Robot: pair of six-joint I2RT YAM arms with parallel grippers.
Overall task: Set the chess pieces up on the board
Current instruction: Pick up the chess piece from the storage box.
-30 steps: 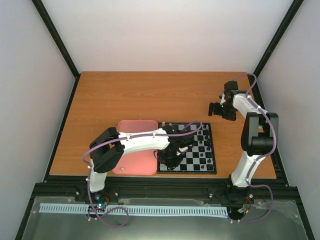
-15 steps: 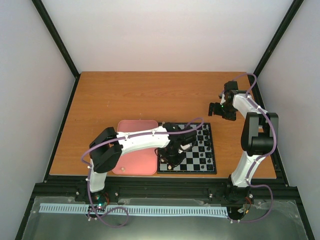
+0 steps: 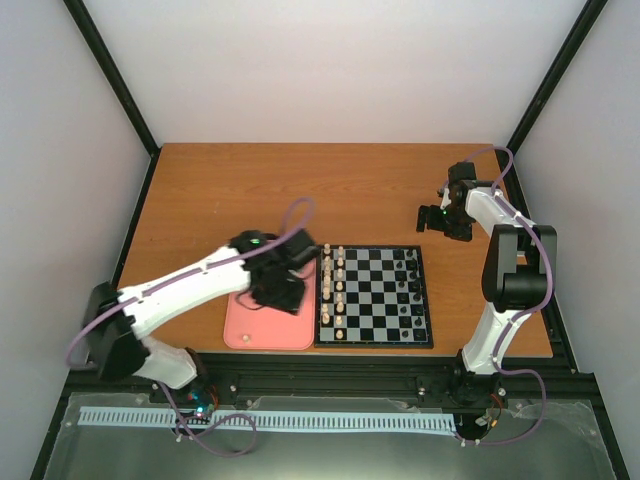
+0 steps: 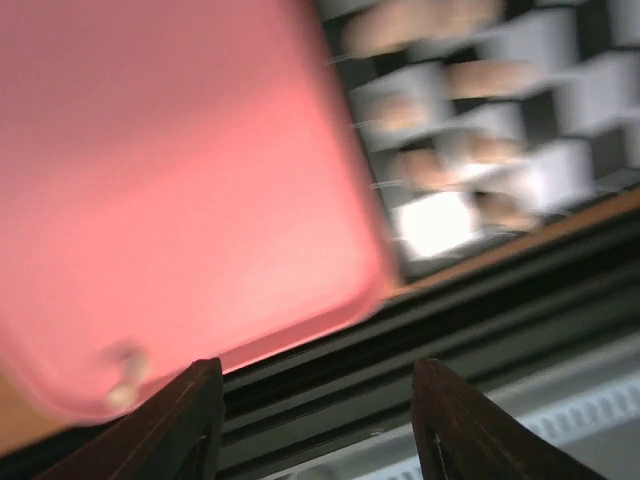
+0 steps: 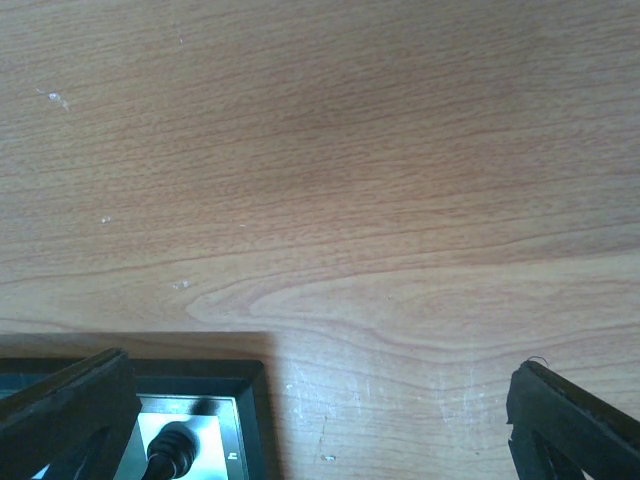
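Observation:
The chequered board (image 3: 377,298) lies at the table's near middle. Cream-white chess pieces (image 3: 334,290) stand in its two left columns; black pieces (image 3: 408,290) stand on its right side. My left gripper (image 3: 283,292) hangs over the pink tray (image 3: 248,336), open and empty. The left wrist view is blurred: it shows open fingers (image 4: 195,420), the tray (image 4: 180,180), one cream piece (image 4: 125,375) in the tray's corner, and blurred cream pieces (image 4: 470,150) on the board. My right gripper (image 3: 440,220) is open over bare wood beyond the board's far right corner (image 5: 235,400).
A black piece (image 5: 172,452) stands on the board's corner square in the right wrist view. The table's black front rail (image 4: 450,330) runs just beyond the tray's near edge. The left arm's cable (image 3: 290,215) loops above the tray.
My left arm has swung left from over the board's left columns to over the pink tray, uncovering the cream pieces. The right arm has not moved.

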